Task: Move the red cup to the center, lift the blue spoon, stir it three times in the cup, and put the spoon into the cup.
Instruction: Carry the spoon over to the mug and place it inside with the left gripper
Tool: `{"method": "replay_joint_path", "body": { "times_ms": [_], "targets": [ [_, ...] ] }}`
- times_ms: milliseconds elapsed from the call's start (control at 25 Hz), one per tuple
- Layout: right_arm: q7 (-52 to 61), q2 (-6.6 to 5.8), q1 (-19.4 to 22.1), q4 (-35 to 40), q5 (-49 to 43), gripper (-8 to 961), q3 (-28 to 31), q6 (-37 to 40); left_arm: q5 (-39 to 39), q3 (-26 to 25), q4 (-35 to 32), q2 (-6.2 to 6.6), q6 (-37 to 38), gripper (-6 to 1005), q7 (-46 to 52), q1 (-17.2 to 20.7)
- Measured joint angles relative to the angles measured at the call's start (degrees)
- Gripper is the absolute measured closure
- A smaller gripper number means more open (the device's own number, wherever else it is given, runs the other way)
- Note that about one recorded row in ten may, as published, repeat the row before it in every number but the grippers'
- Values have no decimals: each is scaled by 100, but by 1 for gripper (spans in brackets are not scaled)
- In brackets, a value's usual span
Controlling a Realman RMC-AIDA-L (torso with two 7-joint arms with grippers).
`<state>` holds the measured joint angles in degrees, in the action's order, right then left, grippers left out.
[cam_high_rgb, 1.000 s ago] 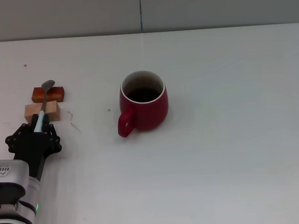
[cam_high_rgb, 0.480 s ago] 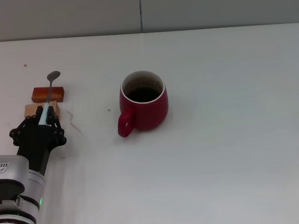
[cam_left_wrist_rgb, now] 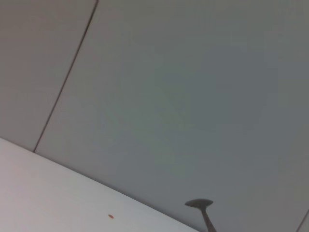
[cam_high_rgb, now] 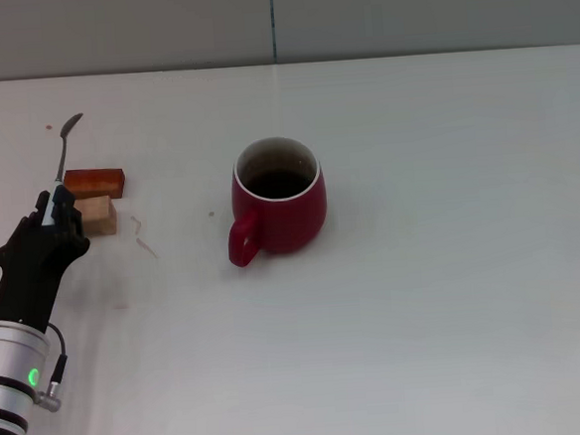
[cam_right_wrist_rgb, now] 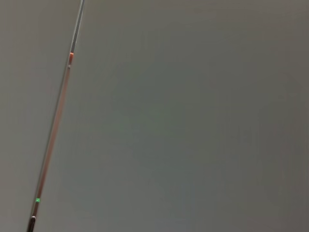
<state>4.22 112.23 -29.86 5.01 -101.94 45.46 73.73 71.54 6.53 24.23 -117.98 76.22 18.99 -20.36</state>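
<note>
Now the left gripper (cam_high_rgb: 58, 209), well to the left of the red cup (cam_high_rgb: 280, 208), is clamped on the blue spoon (cam_high_rgb: 64, 164), bowl raised above two wooden blocks (cam_high_rgb: 94, 196). The carry to the cup probably calls for a firm hold and the bowl tipped down over the centred cup's mouth.

No readable text, labels, brands or numbers in any view. Red cup (cam_high_rgb: 280, 195), blue spoon (cam_high_rgb: 63, 166) and desk (cam_high_rgb: 443, 267) carry no markings. Sign-like items: a small green sign in the panel gap in the right wrist view, and a lit green indicator on the left arm, lower left of the head view, no characters on it.
</note>
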Motion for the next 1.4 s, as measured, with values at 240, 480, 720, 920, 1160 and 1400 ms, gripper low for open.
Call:
{"method": "replay_joint_path", "body": {
  "times_ms": [240, 480, 720, 920, 1160, 1400],
  "targets": [
    [0, 0, -20, 0, 0, 338, 14, 0, 438, 19, -682, -7, 38, 827, 2083, 63],
    [0, 0, -28, -3, 0, 338, 24, 0, 1107, 30, -1724, -3, 576, 827, 4690, 120],
    [0, 0, -28, 1, 0, 338, 0, 0, 1429, 46, -2584, 0, 1412, 827, 6345, 134],
    [0, 0, -20, 7, -3, 338, -2, 0, 1498, 331, -3472, 66, 2064, 828, 7620, 48],
    [0, 97, -37, -8, -12, 339, -4, 24, 1533, 1430, -4666, 242, 2284, 827, 8858, -160],
    [0, 347, 36, 15, -37, 339, -170, 195, 1552, 2532, -5903, 669, 2538, 828, 9527, -396]
  ]
}}
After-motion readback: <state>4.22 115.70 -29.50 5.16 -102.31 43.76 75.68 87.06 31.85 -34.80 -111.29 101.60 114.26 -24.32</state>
